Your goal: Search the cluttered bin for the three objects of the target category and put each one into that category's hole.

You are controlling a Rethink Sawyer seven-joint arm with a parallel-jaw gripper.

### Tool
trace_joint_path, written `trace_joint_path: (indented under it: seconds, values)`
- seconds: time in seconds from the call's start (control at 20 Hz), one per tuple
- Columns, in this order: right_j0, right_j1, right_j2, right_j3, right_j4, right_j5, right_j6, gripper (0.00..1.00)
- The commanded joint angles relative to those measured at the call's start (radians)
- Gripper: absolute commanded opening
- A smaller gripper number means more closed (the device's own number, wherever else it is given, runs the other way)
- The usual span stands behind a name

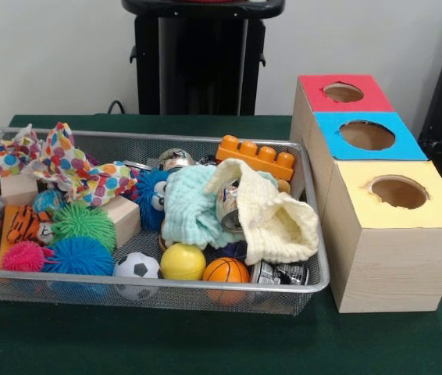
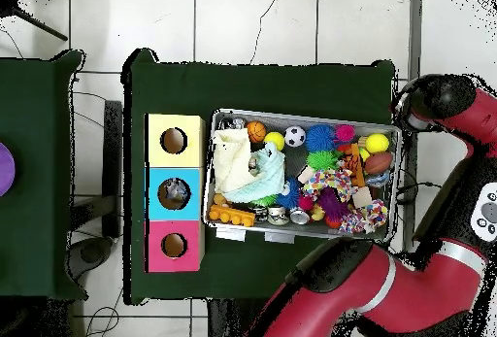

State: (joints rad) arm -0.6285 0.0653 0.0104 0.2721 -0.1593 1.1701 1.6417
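Observation:
The wire mesh bin (image 1: 205, 285) (image 2: 303, 117) is full of mixed toys. It holds small balls: a soccer ball (image 1: 136, 266), a yellow ball (image 1: 183, 262) and a basketball (image 1: 226, 270). Spiky rubber balls (image 1: 80, 256) lie at its left in the front view. Silver cans (image 1: 278, 273) (image 1: 227, 205) are partly buried under a cream cloth (image 1: 279, 226) and a mint cloth (image 1: 190, 207). An orange brick (image 1: 255, 157) lies at the back. The robot's large red and black arm shows in the overhead view, beyond the bin's right edge.
Three wooden boxes stand beside the bin, each with a round hole: red (image 1: 343, 92), blue (image 1: 367, 134) and yellow (image 1: 398, 191). In the overhead view something grey shows inside the blue box's hole (image 2: 175, 194). Wooden blocks (image 1: 119, 219) and a spotted cloth (image 1: 73, 168) also lie in the bin.

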Motion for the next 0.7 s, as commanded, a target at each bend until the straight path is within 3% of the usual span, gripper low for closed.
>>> trace_joint_path:
  seconds: [0.05, 0.5, 0.7]
  values:
    - [-0.032, -0.089, 0.085, 0.171, 0.004, -0.013, -0.53, 0.0]
    - [-0.048, -0.085, 0.095, 0.143, 0.002, 0.008, -0.574, 0.0]
    - [-0.071, -0.126, 0.104, 0.215, 0.025, -0.017, -0.641, 0.0]
